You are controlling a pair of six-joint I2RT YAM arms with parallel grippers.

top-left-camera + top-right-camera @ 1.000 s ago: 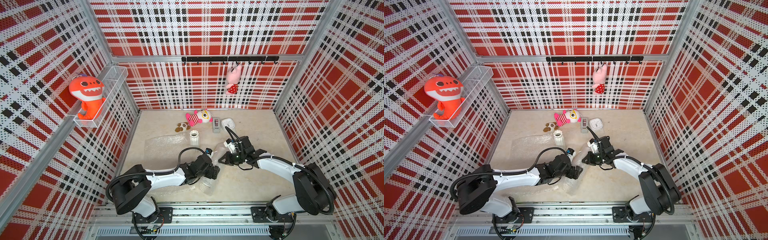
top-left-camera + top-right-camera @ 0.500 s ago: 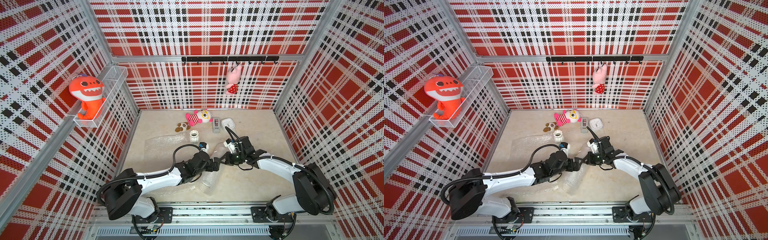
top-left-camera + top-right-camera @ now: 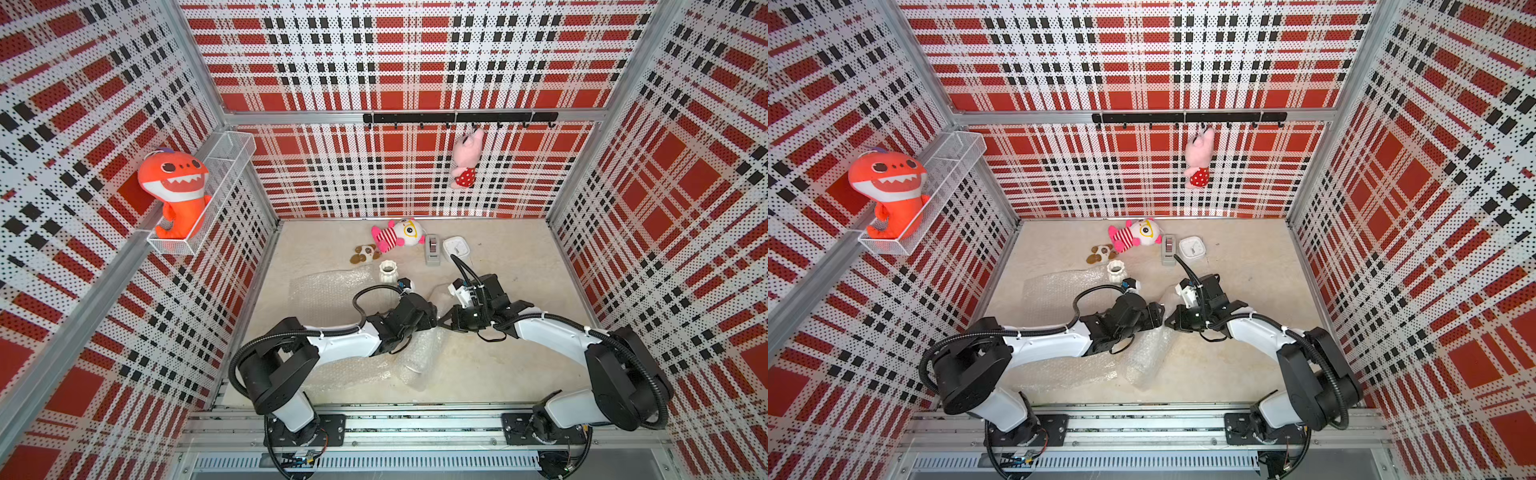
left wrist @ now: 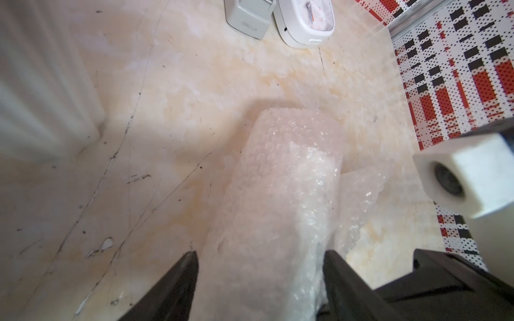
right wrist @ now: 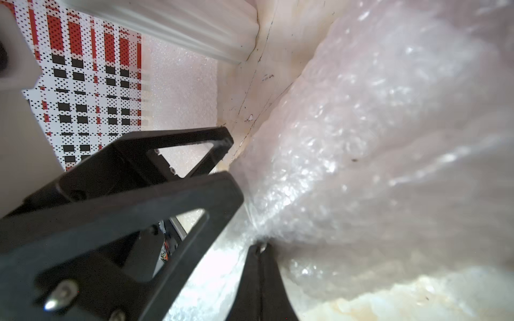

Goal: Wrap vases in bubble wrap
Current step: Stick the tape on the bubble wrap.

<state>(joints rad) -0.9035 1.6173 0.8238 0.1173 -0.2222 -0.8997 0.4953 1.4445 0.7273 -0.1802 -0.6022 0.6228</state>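
Observation:
A slim white ribbed vase (image 3: 387, 272) (image 3: 1116, 271) stands uncovered toward the back; it shows blurred in the left wrist view (image 4: 41, 83). A roll of bubble wrap (image 4: 278, 194) with a pale body inside lies mid-table (image 3: 436, 293); its loose tail (image 3: 419, 357) trails toward the front. My left gripper (image 4: 261, 258) (image 3: 432, 318) has its open fingers on either side of this roll. My right gripper (image 5: 260, 246) (image 3: 446, 322) is shut, pinching a gathered fold of the same wrap, tip to tip with the left one. A second flat sheet of bubble wrap (image 3: 328, 291) lies left of the vase.
A white square clock (image 3: 456, 248) and a grey tape dispenser (image 3: 432, 249) sit at the back, with a striped plush (image 3: 397, 235) and a small brown plush (image 3: 365, 253). An orange shark plush (image 3: 176, 191) is on the wall shelf. A pink plush (image 3: 465, 160) hangs from the hook rail.
My left arm swung from the front of the roll toward the back of the table, and its jaws narrowed around the wrapped roll. The right gripper stayed put, still pinching the wrap.

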